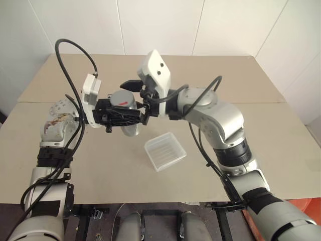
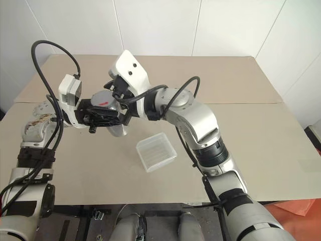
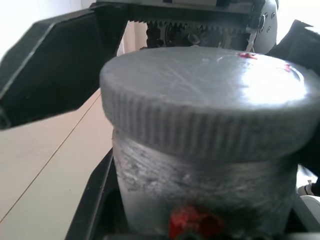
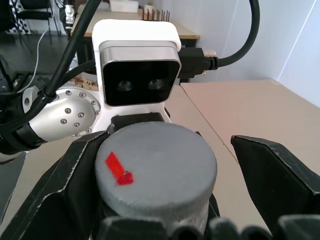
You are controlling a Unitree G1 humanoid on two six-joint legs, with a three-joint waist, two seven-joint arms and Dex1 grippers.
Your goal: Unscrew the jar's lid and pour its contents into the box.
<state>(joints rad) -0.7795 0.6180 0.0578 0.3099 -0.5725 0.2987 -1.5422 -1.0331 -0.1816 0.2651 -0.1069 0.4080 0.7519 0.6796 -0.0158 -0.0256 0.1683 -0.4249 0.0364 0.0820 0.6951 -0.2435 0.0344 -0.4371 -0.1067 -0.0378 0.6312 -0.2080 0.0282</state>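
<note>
Left gripper (image 1: pixel 122 120): clamped on the jar (image 1: pixel 129 125), left of centre in the head view, holding it up off the table (image 1: pixel 100 165) with its fingers reaching toward the right of the frame.
Jar: upright or close to it, body wedged between the black fingers; a bit of red label shows low down in the left wrist view.
Lid (image 4: pixel 156 167): grey, ribbed rim, a red mark on its flat top; looks seated on the jar, so I judge unscrewing has not begun.
Right gripper (image 1: pixel 140 98): spread wide, one finger on each side of the lid with gaps showing in the right wrist view; not gripping anything yet.
Box (image 1: pixel 165 151): lower centre of the frame on the table, below and to the right of the jar, apart from both arms, and it looks empty.
Contents: cannot make them out through the jar wall.
Stage: I'd say lining up to pinch the lid.
Risk, off-centre close: one finger touches first and shoves the jar askew in the left grip.
Risk, twist: jar may spin inside the left fingers instead of the lid turning, since the wall is smooth.
Risk, pour: box is light and shallow; granules could bounce out or the jar could nudge it away.
</note>
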